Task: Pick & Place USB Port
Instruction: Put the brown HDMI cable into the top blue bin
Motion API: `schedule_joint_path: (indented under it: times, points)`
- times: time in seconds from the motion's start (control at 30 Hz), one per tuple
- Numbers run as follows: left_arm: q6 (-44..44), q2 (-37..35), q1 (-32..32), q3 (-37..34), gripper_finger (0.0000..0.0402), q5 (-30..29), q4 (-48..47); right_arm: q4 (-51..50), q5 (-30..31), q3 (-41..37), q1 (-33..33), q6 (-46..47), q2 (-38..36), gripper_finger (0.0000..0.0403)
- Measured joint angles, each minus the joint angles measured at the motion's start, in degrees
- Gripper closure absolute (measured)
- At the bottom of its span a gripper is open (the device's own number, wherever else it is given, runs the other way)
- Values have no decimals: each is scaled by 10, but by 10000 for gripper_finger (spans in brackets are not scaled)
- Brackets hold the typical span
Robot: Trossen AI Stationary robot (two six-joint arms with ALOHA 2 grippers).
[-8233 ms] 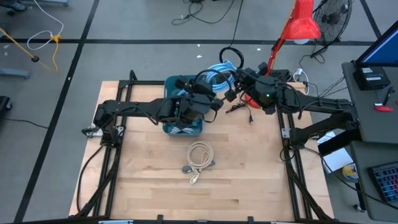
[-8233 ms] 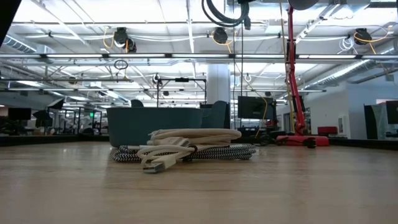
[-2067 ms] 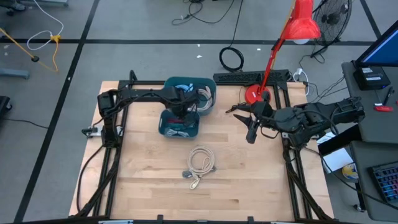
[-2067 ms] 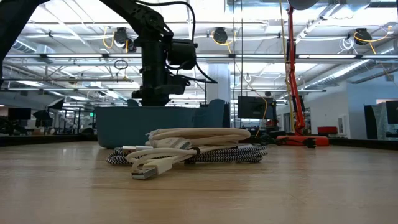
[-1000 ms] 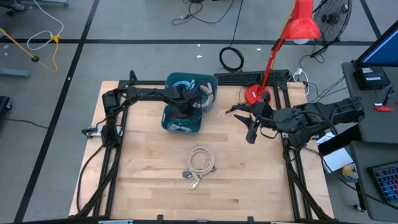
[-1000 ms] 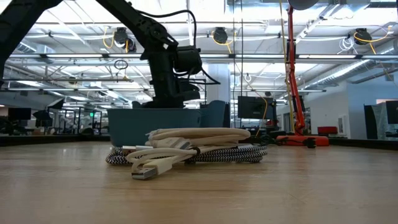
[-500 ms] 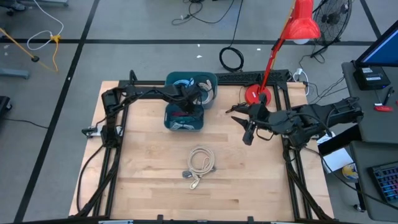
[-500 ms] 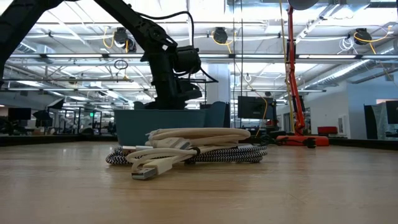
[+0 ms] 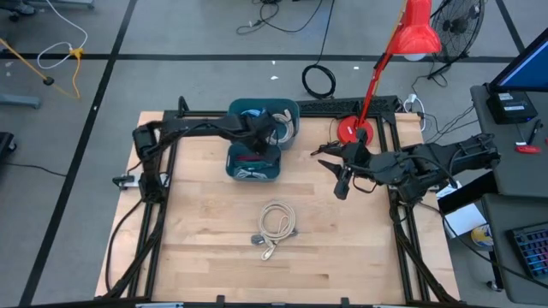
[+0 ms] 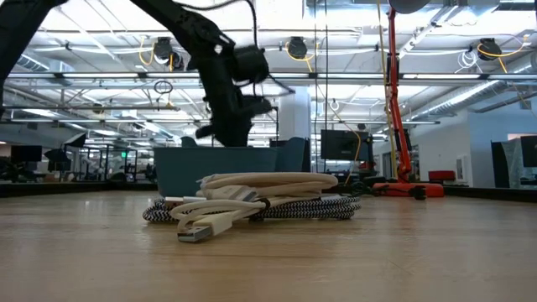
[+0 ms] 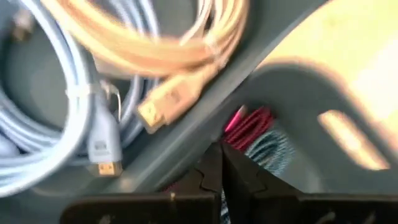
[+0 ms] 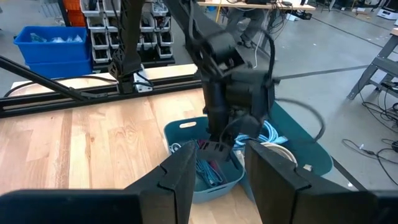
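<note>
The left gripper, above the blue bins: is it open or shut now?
Shut. In the left wrist view the left gripper's fingers meet with no gap, nothing between them, above the blue bins.

the high view is evenly and softly lit, with only faint shadows under the arms on the pale table (image 9: 214, 265). the low view looks into bright ceiling lights (image 10: 294, 46) that glare white, leaving the left arm (image 10: 226, 92) a dark, motion-smeared silhouette; the nearest wood is out of focus. the left wrist view is heavily blurred, with a washed-out bright patch at one corner. the right wrist view is well lit and fairly sharp beyond its own blurred fingers (image 12: 180, 177).
</note>
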Motion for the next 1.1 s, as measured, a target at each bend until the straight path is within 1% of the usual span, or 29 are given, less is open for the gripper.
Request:
schedule_joint_path:
  times: [0.1, 0.2, 0.33, 0.47, 0.57, 0.73, 0.87, 1.0, 1.1]
  points:
    - [3, -35, -2, 0, 398, -4, 4, 3, 0, 0, 0, -1, 0, 273]
    - [1, -86, -3, 0, 397, -4, 11, 6, 0, 0, 0, -1, 0, 273]
    - [-8, -169, -25, 0, 384, 18, 13, 6, 0, 0, 0, 0, 0, 273]
    - [-48, -238, -89, 0, 367, 38, 10, 4, 0, 0, 0, 1, 0, 273]
    - [-83, -270, -165, 0, 353, 24, -4, 0, 0, 0, 4, 1, 0, 273]
    - [-179, -269, -308, 0, 322, -66, -55, -9, 0, 0, 4, 35, 0, 273]
    - [-251, -236, -400, 1, 289, -138, -77, -38, 1, 0, 4, 85, 0, 273]
    - [-295, -183, -452, -1, 257, -176, -84, -96, 0, 0, 4, 161, 1, 273]
    - [-304, -138, -470, 0, 237, -185, -86, -145, -2, 0, 4, 201, 7, 273]
